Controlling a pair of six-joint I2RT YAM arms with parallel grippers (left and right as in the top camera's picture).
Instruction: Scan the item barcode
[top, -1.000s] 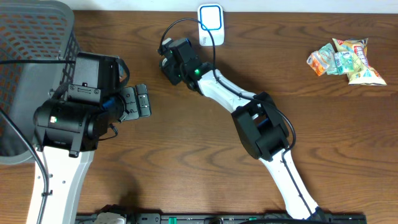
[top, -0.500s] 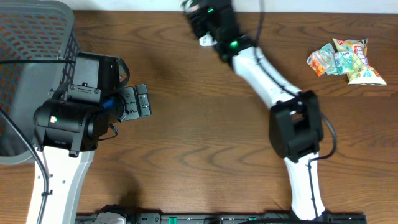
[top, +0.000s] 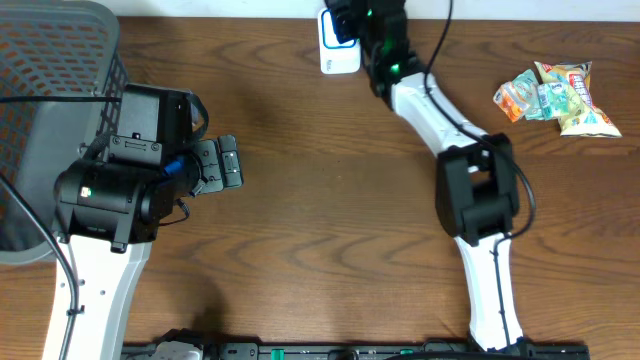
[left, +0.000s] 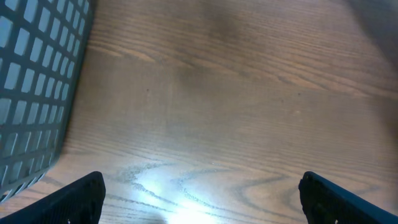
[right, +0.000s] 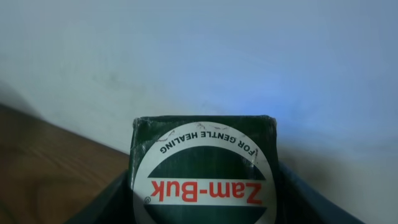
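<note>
A dark green box (right: 202, 168) with a round white label reading "Zam-Buk" fills the lower middle of the right wrist view. My right gripper (right: 202, 202) is shut on it, one finger against each side. From overhead, the right gripper (top: 354, 16) hangs at the table's far edge, just right of the white scanner (top: 338, 42) with its blue-lit window; the box itself cannot be made out there. No barcode shows in any view. My left gripper (top: 222, 163) stands wide open above bare wood, its fingertips (left: 82, 198) far apart with nothing between them.
A dark mesh basket (top: 50, 60) stands at the far left, and its wall (left: 31, 81) lies close beside the left gripper. A heap of snack packets (top: 555, 95) lies at the far right. A pale wall rises behind the table's far edge.
The right arm has swung with the box from left of the scanner up to the table's far edge, and now hangs just right of the scanner. The left arm has not moved.
</note>
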